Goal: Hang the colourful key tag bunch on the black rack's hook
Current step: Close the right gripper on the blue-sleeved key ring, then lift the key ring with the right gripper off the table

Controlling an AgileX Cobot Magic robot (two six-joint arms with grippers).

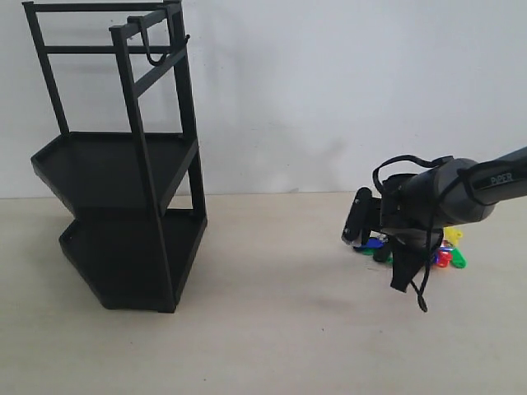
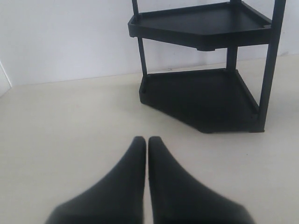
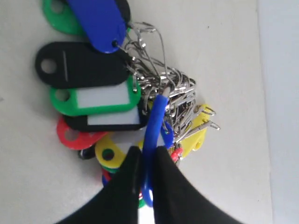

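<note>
Grip on the loop (image 3: 156, 116)

My right gripper (image 3: 145, 153) pinches the bunch (image 3: 105, 95) by its blue loop, the part made for hanging; the tags lie on the table (image 1: 272, 329). My left gripper (image 2: 147, 141) sits pressed together, empty. Well apart stands the rack (image 1: 115, 164), hook (image 1: 152, 53) under its top bar

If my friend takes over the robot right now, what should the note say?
Left gripper: shut, empty, facing the black rack.
Right gripper: shut on the blue carabiner loop of the colourful key tag bunch, which lies on the table, apart from the rack.
Done: loop grasped.
To do: lift the bunch, carry it to the hook on the rack's top bar, hang the loop there.
</note>
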